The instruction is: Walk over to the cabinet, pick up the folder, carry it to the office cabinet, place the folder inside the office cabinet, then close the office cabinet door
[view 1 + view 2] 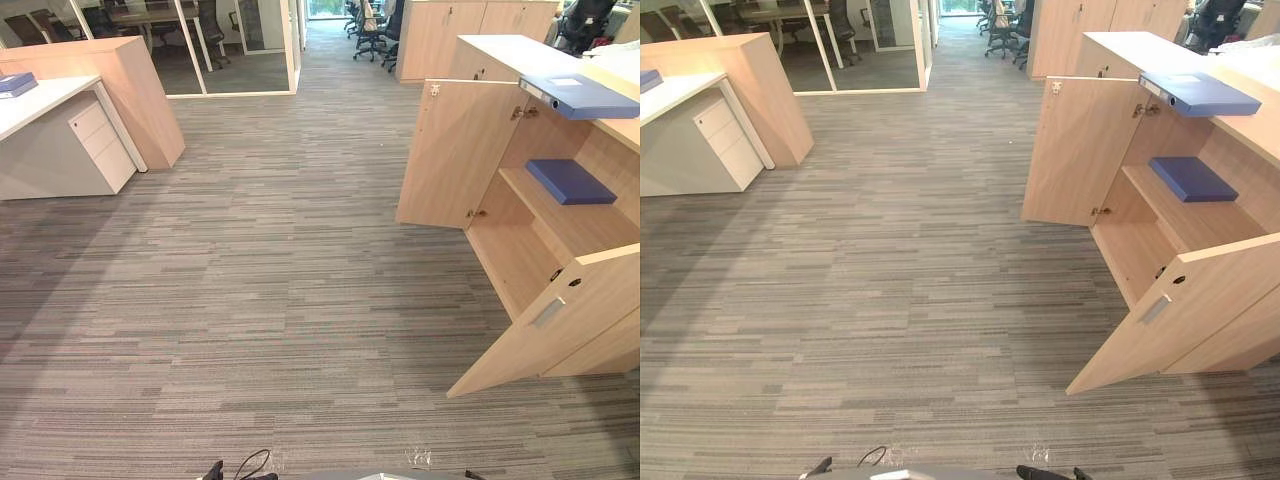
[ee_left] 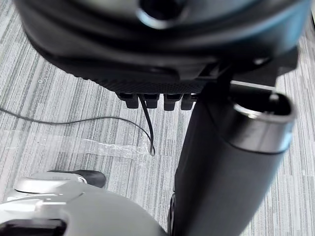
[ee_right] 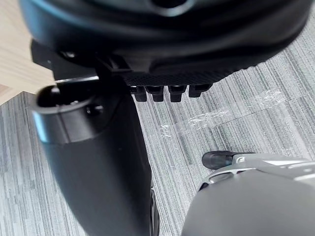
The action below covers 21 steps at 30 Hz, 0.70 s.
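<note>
Grey striped carpet [image 1: 270, 280] covers the floor across the whole frame. At the upper left stands a white-topped desk [image 1: 40, 100]. A blue item [image 1: 15, 84] lies at the desk's far-left edge, and what it is cannot be told. A white drawer unit [image 1: 100, 145] sits under the desk, and a light-wood partition [image 1: 130, 80] stands against its far side. At the top centre is a glass wall [image 1: 240, 45], with office chairs [image 1: 372, 30] to the right of it.

The right side of the frame holds the light-wood office cabinet [image 1: 500, 50], with both doors open. The far door [image 1: 455, 150] swings out toward frame centre, and the near door [image 1: 555, 320] swings out toward the lower centre. A blue folder [image 1: 570, 181] lies flat on the inner shelf [image 1: 560, 215]. A second blue folder [image 1: 580, 97] lies flat on the cabinet top, one end overhanging the front edge above the opening.

The left hand [image 2: 162, 44] hangs above the carpet. Its fingers [image 2: 152, 101] are in a straight row, the thumb [image 2: 231, 162] is apart, and it holds nothing. The right hand [image 3: 162, 39] is in the same condition, with fingers [image 3: 167, 92] straight and empty.
</note>
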Motion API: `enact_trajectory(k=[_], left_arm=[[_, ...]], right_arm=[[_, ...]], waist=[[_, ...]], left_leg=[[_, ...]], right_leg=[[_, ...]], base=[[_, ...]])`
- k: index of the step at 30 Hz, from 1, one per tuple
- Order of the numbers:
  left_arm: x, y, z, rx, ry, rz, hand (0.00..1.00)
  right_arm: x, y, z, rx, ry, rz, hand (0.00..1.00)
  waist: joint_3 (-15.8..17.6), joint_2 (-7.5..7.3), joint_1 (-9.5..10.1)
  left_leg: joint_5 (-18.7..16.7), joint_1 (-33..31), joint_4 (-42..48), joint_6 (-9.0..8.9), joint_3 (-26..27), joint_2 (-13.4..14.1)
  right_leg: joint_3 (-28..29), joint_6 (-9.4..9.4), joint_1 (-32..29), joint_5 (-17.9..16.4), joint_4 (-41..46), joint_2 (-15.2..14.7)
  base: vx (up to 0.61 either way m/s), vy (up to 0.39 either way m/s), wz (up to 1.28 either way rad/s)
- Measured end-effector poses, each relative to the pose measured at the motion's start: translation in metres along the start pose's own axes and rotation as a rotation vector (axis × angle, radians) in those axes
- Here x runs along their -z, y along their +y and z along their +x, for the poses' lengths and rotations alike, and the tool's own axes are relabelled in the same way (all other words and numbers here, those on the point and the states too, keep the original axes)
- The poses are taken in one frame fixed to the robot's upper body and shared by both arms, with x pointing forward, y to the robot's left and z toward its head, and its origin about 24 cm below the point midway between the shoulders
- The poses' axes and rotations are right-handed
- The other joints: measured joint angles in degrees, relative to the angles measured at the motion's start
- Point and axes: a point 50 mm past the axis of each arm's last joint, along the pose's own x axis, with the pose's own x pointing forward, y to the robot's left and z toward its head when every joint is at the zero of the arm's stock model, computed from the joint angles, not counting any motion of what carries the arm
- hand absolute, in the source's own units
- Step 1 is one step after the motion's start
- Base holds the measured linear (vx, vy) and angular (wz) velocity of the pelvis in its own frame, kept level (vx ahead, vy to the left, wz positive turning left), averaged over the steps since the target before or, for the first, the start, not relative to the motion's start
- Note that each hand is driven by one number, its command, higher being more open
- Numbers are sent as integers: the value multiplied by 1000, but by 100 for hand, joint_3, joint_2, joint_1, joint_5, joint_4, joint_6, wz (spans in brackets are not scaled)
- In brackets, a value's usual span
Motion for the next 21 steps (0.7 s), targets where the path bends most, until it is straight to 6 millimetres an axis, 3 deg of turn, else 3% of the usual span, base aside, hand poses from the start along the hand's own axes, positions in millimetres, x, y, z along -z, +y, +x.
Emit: enact_trajectory(k=[4, 21], left_arm=[[-3, 0, 1, 25, -5, -78, 100], [-7, 0, 1, 20, -30, -63, 100]], right_arm=[[-6, 4, 1, -11, -14, 1, 100], [-12, 7, 2, -14, -19, 35, 100]], waist=[[26, -6, 2], [213, -56, 10]], left_leg=[[27, 38, -76, -39, 37, 6], [175, 98, -266, -2, 61, -4]], right_leg=[[5, 178, 1, -1, -19, 1], [-3, 117, -21, 65, -23, -1]], base=[[0, 17, -3], [-12, 6, -1]])
